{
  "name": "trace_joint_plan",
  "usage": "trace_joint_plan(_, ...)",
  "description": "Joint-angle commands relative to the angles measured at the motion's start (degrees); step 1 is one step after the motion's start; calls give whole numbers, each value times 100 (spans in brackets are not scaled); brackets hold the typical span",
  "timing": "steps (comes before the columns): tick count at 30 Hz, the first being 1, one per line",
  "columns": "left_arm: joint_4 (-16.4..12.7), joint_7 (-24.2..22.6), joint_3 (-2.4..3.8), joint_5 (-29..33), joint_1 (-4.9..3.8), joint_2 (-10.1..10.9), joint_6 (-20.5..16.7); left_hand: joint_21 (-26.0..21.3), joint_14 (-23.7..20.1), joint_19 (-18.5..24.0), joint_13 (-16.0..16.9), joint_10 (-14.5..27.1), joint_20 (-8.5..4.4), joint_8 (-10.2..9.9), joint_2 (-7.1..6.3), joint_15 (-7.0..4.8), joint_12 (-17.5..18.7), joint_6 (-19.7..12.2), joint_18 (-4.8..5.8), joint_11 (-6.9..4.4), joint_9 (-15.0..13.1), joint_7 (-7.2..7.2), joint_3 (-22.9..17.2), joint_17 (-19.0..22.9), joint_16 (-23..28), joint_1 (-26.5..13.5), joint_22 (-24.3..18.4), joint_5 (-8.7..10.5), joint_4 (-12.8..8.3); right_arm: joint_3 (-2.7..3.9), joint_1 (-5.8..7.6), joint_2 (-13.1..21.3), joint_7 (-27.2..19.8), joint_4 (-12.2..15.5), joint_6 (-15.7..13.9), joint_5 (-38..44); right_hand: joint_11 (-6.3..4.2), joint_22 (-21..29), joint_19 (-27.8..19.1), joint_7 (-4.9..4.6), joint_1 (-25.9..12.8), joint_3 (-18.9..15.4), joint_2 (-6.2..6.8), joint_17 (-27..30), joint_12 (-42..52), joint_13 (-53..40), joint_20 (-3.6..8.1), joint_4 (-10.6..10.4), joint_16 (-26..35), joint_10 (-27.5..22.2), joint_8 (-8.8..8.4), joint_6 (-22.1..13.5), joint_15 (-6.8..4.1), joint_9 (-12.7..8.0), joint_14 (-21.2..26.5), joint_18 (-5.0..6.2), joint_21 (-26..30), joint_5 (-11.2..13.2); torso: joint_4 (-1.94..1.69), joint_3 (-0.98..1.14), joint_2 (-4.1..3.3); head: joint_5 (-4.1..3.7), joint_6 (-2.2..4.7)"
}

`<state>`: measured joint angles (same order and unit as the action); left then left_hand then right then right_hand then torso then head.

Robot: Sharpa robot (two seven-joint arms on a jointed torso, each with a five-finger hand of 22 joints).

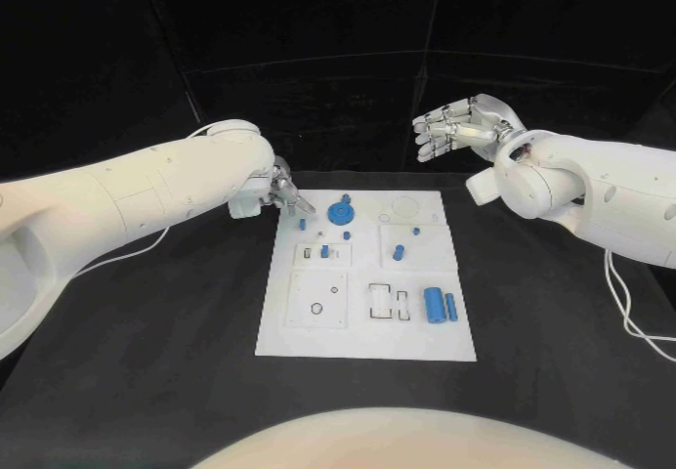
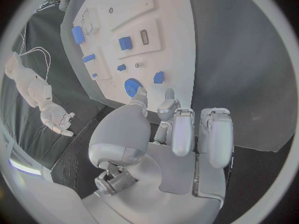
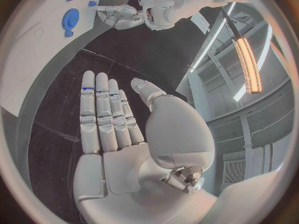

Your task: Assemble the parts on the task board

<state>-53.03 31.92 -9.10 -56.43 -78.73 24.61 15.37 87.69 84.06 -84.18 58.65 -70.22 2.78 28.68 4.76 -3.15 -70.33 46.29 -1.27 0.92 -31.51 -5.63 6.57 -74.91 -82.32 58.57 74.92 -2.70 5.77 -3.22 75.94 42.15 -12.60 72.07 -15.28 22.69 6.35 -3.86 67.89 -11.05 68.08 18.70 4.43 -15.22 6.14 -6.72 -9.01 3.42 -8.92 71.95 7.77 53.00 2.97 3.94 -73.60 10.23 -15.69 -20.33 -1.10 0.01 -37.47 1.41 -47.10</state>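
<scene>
The white task board [image 1: 366, 332] lies mid-table. On its far left part sit a blue gear [image 1: 340, 210] and a short blue peg [image 1: 302, 224]. Other blue parts lie further in: one [image 1: 325, 252] by a slot, one [image 1: 401, 253] to its right, and two long pieces [image 1: 441, 307] near the right edge. My left hand [image 1: 284, 192] hovers at the board's far left corner, empty, fingers nearly closed. In the left wrist view its fingertips [image 2: 168, 95] end just short of the gear [image 2: 132, 88] and peg [image 2: 159, 77]. My right hand [image 1: 458, 127] is raised beyond the far right corner, flat and empty [image 3: 115, 129].
Black table [image 1: 141, 342] surrounds the board on every side. White cables [image 1: 641, 332] trail on the table at the right, and another runs at the left under my left arm. Outlined recesses [image 1: 318, 298] mark the board's near half.
</scene>
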Motion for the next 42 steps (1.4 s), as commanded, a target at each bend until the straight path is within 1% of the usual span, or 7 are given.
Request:
trace_joint_plan(1, 44, -122, 1, -90, 8, -24, 235, -18, 422, -411, -5, 24, 34, -24, 28, 15, 35, 49, 31, 17, 9, 8, 41, -845, -8, 37, 1120, 4, -2, 4, 12, -4, -77, 8, 30, -29, 14, 7, 18, -4, 24, 15, -29, -5, -34, 5, -8, -31, 26, -1, 11, -36, 20, 2, -1, 30, 26, -36, -4, 2, 1, -2, -7)
trace_joint_plan(8, 104, -161, 2, -91, 50, -61, 308, -17, 424, -412, -2, 25, 33, -28, 59, 14, 34, 73, 32, 15, 22, 10, 58, -851, -15, 74, 1123, 4, -8, 4, 12, -10, -74, 6, 28, -28, 13, 7, 21, -4, 34, 19, -34, -6, -34, 6, -7, -28, 28, 0, 12, -36, 19, 2, -2, 31, 31, -42, -10, 4, 3, -8, -25)
trace_joint_plan(14, 135, -196, 2, -91, 82, -97, 393, -14, 425, -414, 7, 22, 31, -37, 87, 12, 27, 91, 33, 14, 40, 12, 80, -858, -23, 133, 1128, 4, -27, 4, 12, -29, -73, 0, 38, -28, 13, 7, 21, -4, 34, 19, -34, -6, -34, 6, -7, -28, 28, 0, 12, -36, 19, 2, -2, 31, 31, -42, 0, 4, 2, -2, -32)
trace_joint_plan(20, 199, -205, 2, -91, 104, -131, 435, -11, 426, -416, 5, 26, 29, -55, 138, 11, 26, 113, 34, 12, 69, 13, 102, -862, -27, 237, 1134, 4, -70, 4, 12, -27, -68, 2, 32, -28, 13, 7, 21, -4, 34, 19, -34, -6, -34, 6, -7, -28, 28, 0, 12, -36, 19, 2, -2, 31, 31, -42, -3, 4, 0, -3, -41)
trace_joint_plan(26, 270, -205, 2, -91, 114, -161, 382, -9, 425, -417, 6, 27, 29, -69, 216, 11, 24, 131, 35, 12, 92, 12, 95, -860, -25, 331, 1138, 3, -109, 4, 12, -23, -64, 7, 18, -28, 13, 7, 25, -4, 41, 22, -38, -7, -35, 6, -6, -28, 29, 0, 13, -36, 19, 2, -3, 31, 37, -48, -11, 8, 1, -6, -44)
trace_joint_plan(28, 284, -209, 2, -91, 116, -173, 360, -8, 425, -418, 10, 24, 29, -74, 246, 11, 21, 139, 36, 12, 101, 12, 91, -861, -26, 364, 1139, 3, -122, 4, 12, -23, -63, 8, 17, -28, 13, 7, 25, -4, 41, 22, -38, -7, -35, 6, -6, -28, 29, 0, 13, -36, 19, 2, -3, 31, 37, -48, -8, 3, 3, -9, -48)
trace_joint_plan(42, 322, -213, 2, -91, 118, -236, 339, -6, 426, -420, 7, 24, 28, -83, 344, 11, 21, 184, 37, 11, 132, 13, 79, -864, -30, 508, 1145, 3, -204, 4, 12, -26, -59, 11, 12, -28, 13, 7, 25, -4, 41, 22, -38, -7, -35, 6, -6, -28, 29, 0, 13, -36, 19, 2, -3, 31, 37, -48, -11, 5, 0, -1, -65)
